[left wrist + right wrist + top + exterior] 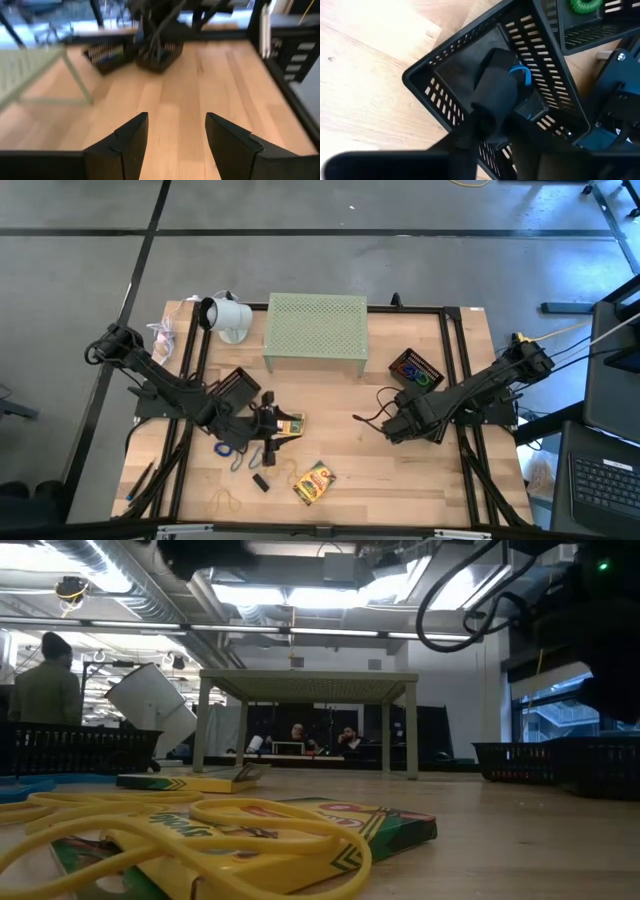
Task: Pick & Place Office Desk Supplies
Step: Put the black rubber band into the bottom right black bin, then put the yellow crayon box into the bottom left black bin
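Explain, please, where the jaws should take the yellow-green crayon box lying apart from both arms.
Come straight down from above and close across its narrow width at mid-length. The crayon box lies flat and skewed on the table, so turn the jaws to meet its two long edges.

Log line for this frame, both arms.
left gripper: open, empty, above bare table | right gripper: above black mesh tray, blue loop below fingertips, grip unclear

The pale green perforated metal stand (315, 330) serves as landmark. To its left lies a white cup (228, 317) on its side. To its right sits a black mesh tray (416, 369) holding coloured clip rings (417, 378). In front of it, toward the near table edge, lie two small yellow-green crayon boxes (313, 482), a blue clip ring (226, 447) and tan rubber bands (225, 501).
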Available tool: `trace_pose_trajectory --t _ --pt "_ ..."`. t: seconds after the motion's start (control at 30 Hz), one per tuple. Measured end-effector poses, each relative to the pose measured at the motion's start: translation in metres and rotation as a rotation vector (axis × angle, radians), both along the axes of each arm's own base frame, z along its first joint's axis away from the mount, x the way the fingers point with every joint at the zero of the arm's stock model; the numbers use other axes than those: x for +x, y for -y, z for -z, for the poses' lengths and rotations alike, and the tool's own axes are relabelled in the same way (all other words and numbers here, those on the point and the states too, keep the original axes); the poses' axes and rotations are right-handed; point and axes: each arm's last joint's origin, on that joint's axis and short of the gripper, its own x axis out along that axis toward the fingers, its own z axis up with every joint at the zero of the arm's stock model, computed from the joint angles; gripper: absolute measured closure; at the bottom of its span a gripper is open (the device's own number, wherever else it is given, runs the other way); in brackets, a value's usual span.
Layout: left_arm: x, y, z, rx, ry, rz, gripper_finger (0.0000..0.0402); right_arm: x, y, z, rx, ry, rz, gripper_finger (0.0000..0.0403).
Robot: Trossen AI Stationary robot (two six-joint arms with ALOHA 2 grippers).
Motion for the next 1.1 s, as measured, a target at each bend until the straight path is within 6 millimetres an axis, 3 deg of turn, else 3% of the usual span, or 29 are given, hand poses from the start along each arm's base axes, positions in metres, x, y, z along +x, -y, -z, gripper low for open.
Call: trace_pose_trajectory --t 0.27,0.47,0.67,1.1 --pt "-0.009 -0.013 0.022 -0.025 -0.26 -0.015 0.0208 0.0 0.001 0.0 -0.024 0.012 -0.008 0.0205" --pt "-0.009 -0.023 0.026 -0.058 -0.316 -0.058 0.0207 0.0 0.001 0.0 -0.022 0.011 -0.008 0.0164" --pt "-0.009 -0.023 0.027 -0.067 -0.329 -0.061 0.0207 -0.001 -0.002 0.0 0.055 -0.028 -0.021 0.0164" --pt "-0.01 -0.022 0.027 -0.051 -0.325 -0.06 0.0207 0.01 -0.007 -0.01 0.1 0.042 -0.191 0.0209"
